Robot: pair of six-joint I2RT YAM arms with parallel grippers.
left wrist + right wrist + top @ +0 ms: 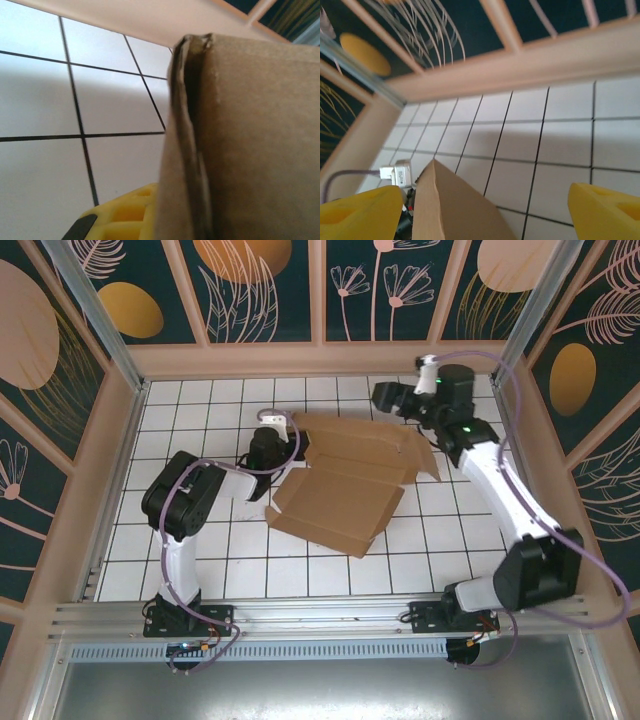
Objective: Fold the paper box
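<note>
Paper box [250, 140] edge in left gripper [281, 453]; right gripper [482, 212] wide open.

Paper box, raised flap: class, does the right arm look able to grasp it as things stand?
Not yet: the right gripper hangs open well above the raised flap of the paper box, with nothing in between.

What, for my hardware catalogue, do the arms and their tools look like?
The left arm and right arm have white links, black joints and looping purple cables; a green light glows on the right one. Tool fingers are yellow, with moulded pockets.
</note>
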